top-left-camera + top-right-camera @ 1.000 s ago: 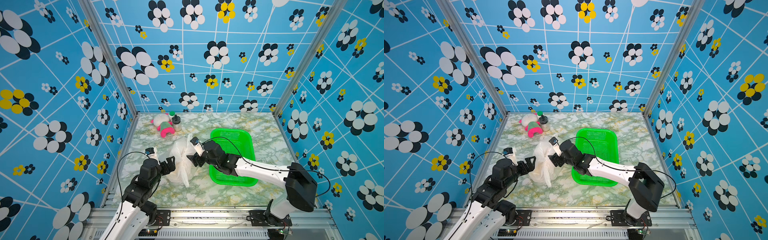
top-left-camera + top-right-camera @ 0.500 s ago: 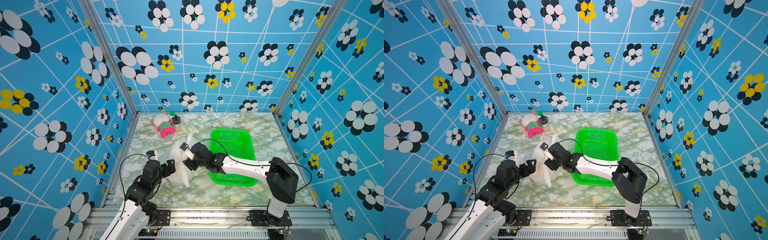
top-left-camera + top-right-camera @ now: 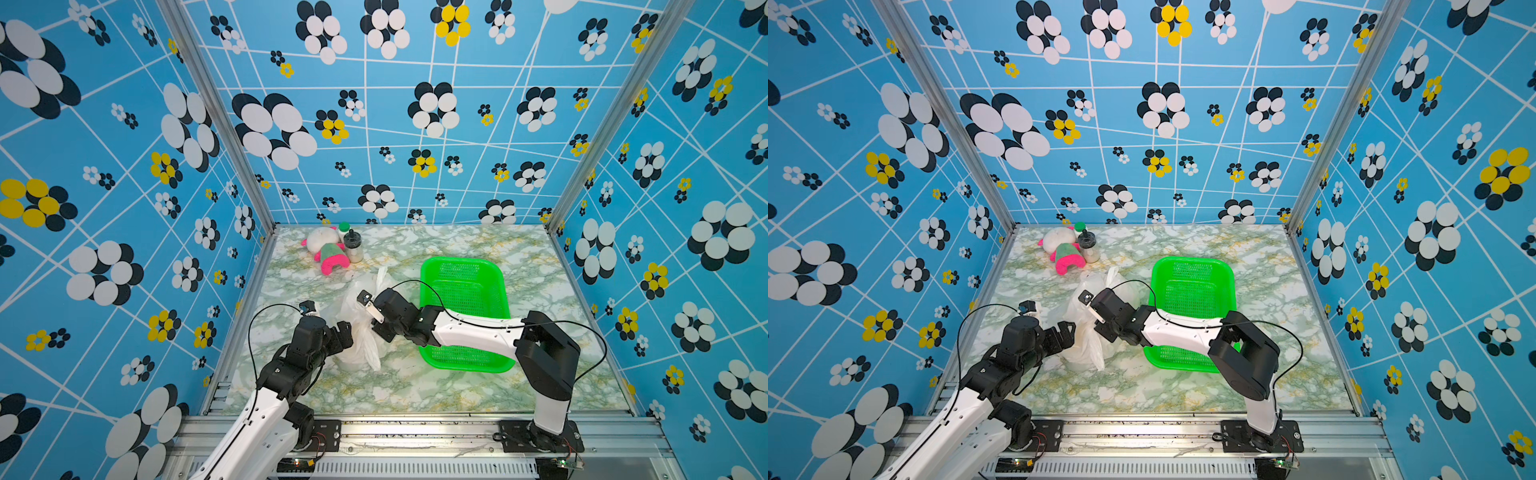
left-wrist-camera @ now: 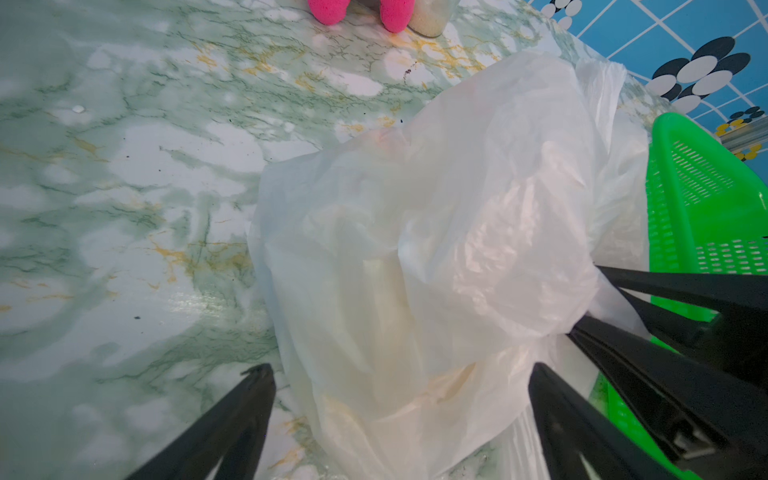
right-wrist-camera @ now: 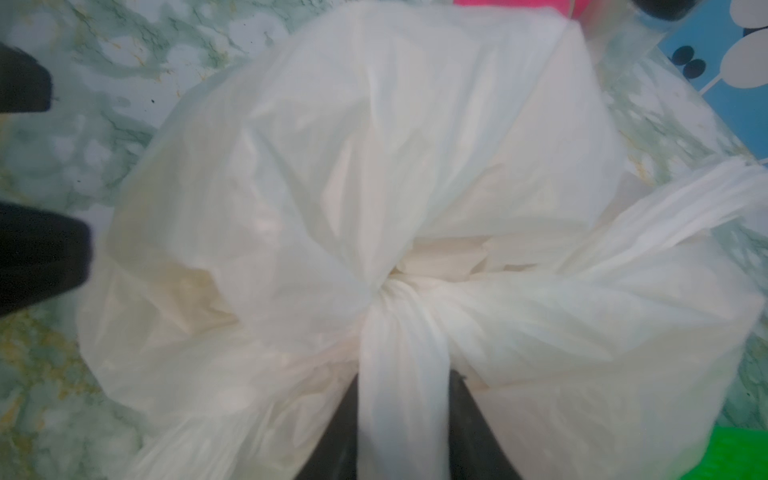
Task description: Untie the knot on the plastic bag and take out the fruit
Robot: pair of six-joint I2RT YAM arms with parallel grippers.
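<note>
Beside the green basket (image 3: 463, 291), the translucent white plastic bag (image 4: 415, 249) bulges, its knot (image 5: 399, 286) tied. Right gripper (image 5: 404, 374) pinches a handle strip (image 5: 399, 332); left gripper (image 4: 398, 370) gapes wide.

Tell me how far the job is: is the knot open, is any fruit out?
Done: nothing yet. The knot is tied, the plastic bag is closed, and the green basket holds no fruit. In hand: the right gripper is closed on a handle strip at the knot; the left gripper is open, jaws either side of the bag. Left: loosen the knot, open the bag, take out the fruit.
</note>
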